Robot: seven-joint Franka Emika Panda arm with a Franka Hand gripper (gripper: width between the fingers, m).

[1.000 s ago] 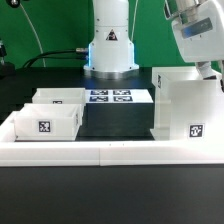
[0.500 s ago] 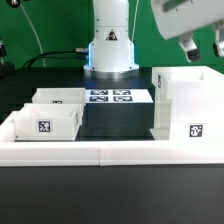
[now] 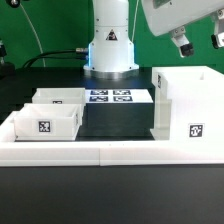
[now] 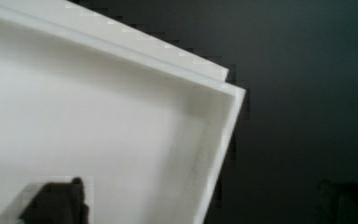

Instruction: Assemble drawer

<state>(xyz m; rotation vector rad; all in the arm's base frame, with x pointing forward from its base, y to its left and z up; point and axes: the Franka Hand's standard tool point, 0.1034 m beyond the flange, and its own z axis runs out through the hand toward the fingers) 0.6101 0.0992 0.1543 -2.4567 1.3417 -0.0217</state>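
Gripper [image 3: 200, 42]: spread wide, empty, above casing [image 3: 186, 108]
Done: casing upright
Left: both trays [image 3: 47, 121] (loose on bench [image 3: 115, 190]) to insert

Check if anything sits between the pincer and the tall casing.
Nothing visible does. The open pincer hangs above the casing with only air between them; the wrist view shows the casing's rim unobstructed.
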